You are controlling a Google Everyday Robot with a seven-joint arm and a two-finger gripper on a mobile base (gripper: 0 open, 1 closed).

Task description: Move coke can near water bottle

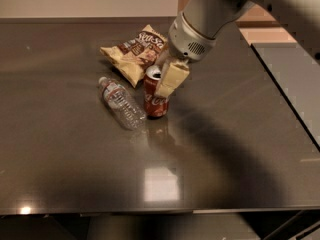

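The coke can [154,103] is red with a silver top and stands upright near the middle of the dark table [225,149]. My gripper [161,84] comes down from the upper right and is opening around the can's upper part; a cream finger [171,78] covers its right side. The water bottle [122,103] is clear with a white cap and lies on its side just left of the can, its base almost touching the can.
A brown-and-cream chip bag [134,51] lies just behind the can and bottle. My arm [210,14] reaches over the table's back right. A second dark surface [295,84] adjoins on the right, across a seam.
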